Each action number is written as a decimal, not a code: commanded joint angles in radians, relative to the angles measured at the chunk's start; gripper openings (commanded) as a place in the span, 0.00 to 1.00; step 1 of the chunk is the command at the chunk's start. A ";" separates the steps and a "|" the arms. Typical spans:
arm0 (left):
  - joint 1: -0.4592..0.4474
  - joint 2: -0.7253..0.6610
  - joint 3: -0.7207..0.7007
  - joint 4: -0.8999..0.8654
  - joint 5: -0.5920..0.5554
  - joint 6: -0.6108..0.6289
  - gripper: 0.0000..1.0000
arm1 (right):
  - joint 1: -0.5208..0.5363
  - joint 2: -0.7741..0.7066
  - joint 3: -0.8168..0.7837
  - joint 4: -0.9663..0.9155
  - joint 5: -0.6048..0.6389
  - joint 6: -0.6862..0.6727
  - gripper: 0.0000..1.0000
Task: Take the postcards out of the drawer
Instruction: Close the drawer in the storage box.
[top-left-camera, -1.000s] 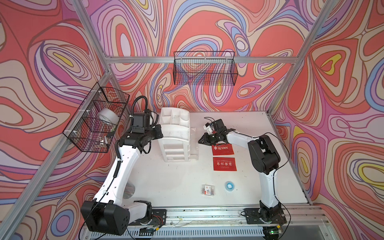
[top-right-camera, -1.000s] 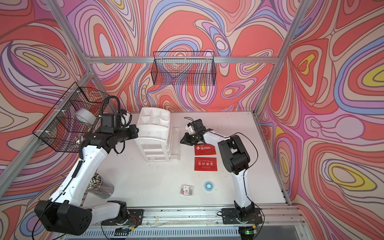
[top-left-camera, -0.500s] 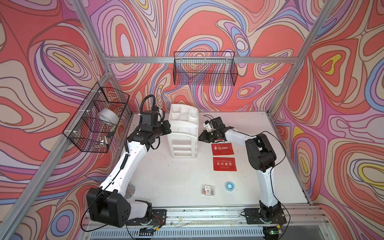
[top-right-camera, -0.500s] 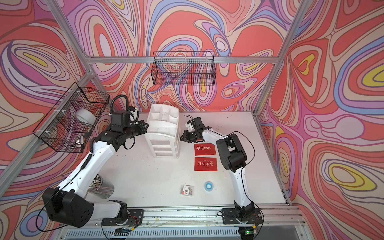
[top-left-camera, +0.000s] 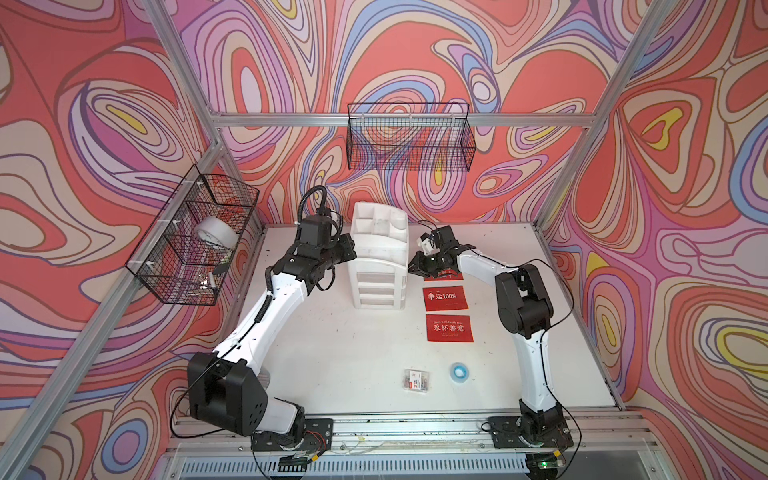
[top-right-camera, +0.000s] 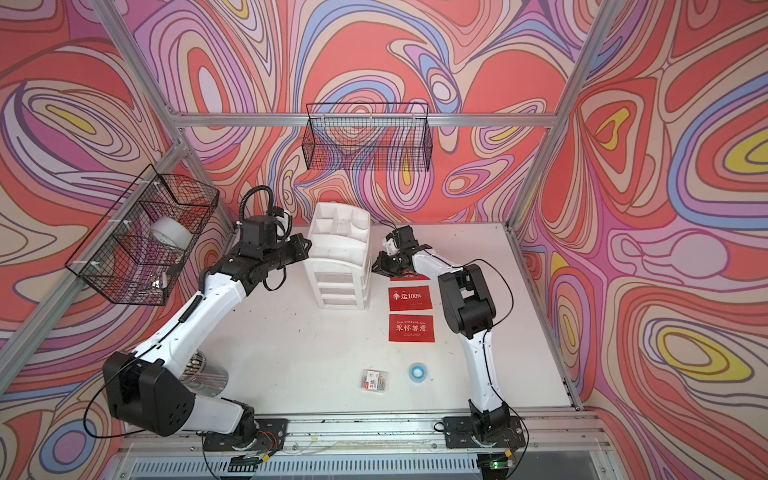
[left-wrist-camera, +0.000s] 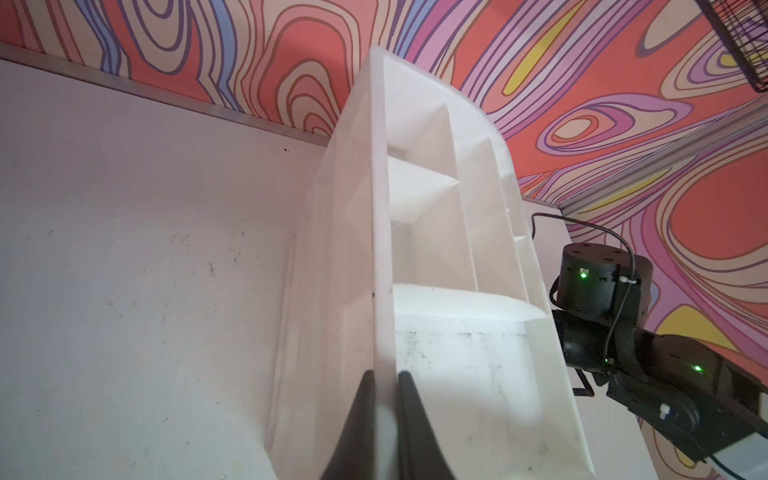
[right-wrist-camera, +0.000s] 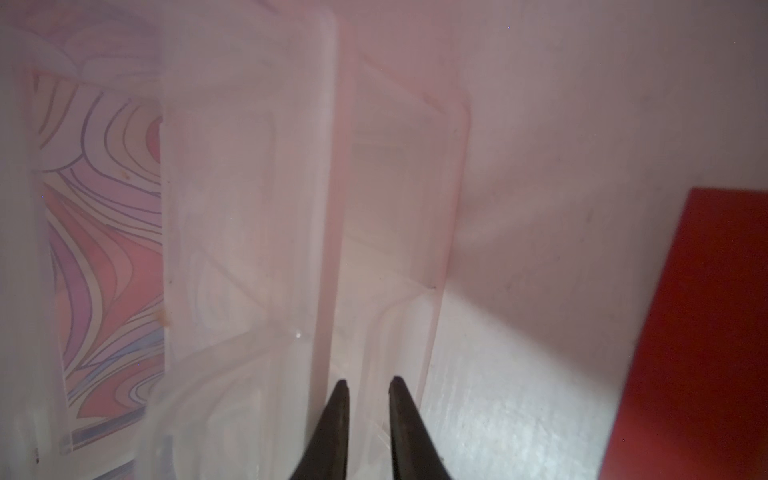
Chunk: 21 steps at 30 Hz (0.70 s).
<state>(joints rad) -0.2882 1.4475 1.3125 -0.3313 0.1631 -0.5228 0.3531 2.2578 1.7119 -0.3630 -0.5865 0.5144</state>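
Beside the back wall, the white drawer unit (top-left-camera: 379, 266) now stands upright; a second ago it stood further left. My left gripper (left-wrist-camera: 384, 382) pinches its side wall. My right gripper (right-wrist-camera: 365, 384) rests at the opposite side, fingers slightly apart; I cannot tell whether they grip. Three red postcards (top-left-camera: 445, 297) lie on the table (top-left-camera: 332, 353) just beside the unit, one half hidden under that gripper, so I judge the drawer emptied. I also count one packet (top-left-camera: 417, 379), one blue roll (top-left-camera: 458, 370), two wire baskets (top-left-camera: 409, 137).

Bright even light, hazy wrist views
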 joint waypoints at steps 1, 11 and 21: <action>-0.054 0.065 -0.033 -0.115 0.085 -0.004 0.09 | 0.013 0.023 0.059 0.003 -0.044 -0.036 0.21; -0.071 0.069 -0.035 -0.102 0.075 -0.035 0.11 | -0.005 0.066 0.147 -0.043 -0.069 -0.057 0.21; -0.070 0.081 0.024 -0.151 0.028 0.013 0.17 | -0.012 0.053 0.140 -0.042 -0.069 -0.059 0.21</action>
<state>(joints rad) -0.3248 1.4830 1.3357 -0.3447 0.1291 -0.5468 0.3264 2.3211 1.8343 -0.4412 -0.5976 0.4717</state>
